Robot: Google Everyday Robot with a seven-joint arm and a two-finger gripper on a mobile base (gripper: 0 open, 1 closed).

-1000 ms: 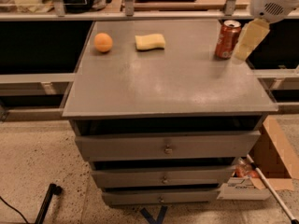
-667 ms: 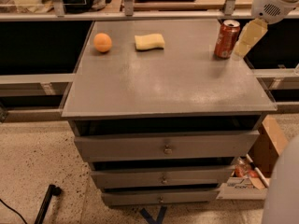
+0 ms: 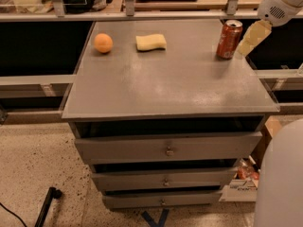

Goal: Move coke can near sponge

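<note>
The coke can stands upright near the back right corner of the grey cabinet top. The pale yellow sponge lies flat at the back middle, well to the left of the can. My gripper hangs from the white arm at the top right, just to the right of the can and close beside it, holding nothing that I can see.
A round orange fruit sits left of the sponge. The cabinet has several drawers below. A white robot body fills the lower right. A cardboard box stands on the floor at the right, and a rail runs behind the top.
The gripper has stayed beside the can with barely any movement. The white body has come into view at the lower right. Can, sponge and orange have not moved.
</note>
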